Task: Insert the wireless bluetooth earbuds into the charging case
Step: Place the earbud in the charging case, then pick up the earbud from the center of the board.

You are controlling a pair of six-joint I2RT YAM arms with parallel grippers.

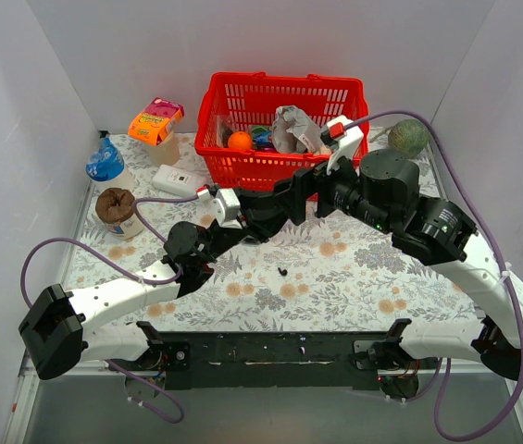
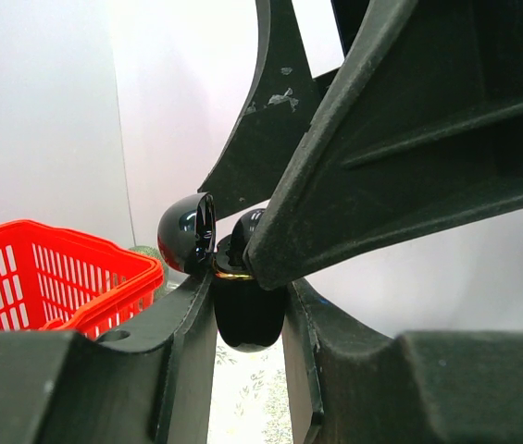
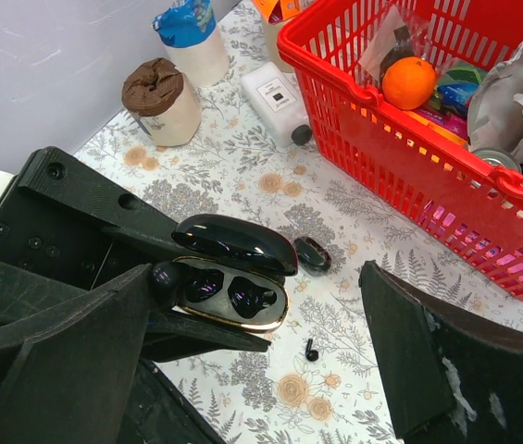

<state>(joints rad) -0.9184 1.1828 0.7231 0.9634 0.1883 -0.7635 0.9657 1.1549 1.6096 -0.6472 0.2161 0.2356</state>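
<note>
The charging case [image 3: 242, 310] is a glossy black oval with a gold rim, and its lid [image 3: 233, 242] stands open. My left gripper [image 2: 247, 298] is shut on the case body [image 2: 247, 319] and holds it above the table. My right gripper [image 3: 256, 277] is open wide straddling the case, and its left fingertip [image 3: 131, 305] is at the case's left end. One glossy earbud [image 3: 163, 277] sits at that fingertip, on the case's edge. Another tiny earbud [image 3: 310, 350] lies on the cloth below; it also shows in the top view [image 1: 282, 272]. I cannot tell whether the two wells are filled.
A dark oval piece [image 3: 313, 254] lies on the cloth behind the case. A red basket [image 1: 242, 171] of items stands at the back. A white box with a black cap [image 1: 176, 180], a blue-capped bottle [image 1: 105, 166], a brown-topped cup [image 1: 118, 211] and an orange-wrapped cup [image 1: 155, 125] stand at the left, and a green ball [image 1: 409, 137] lies at the right.
</note>
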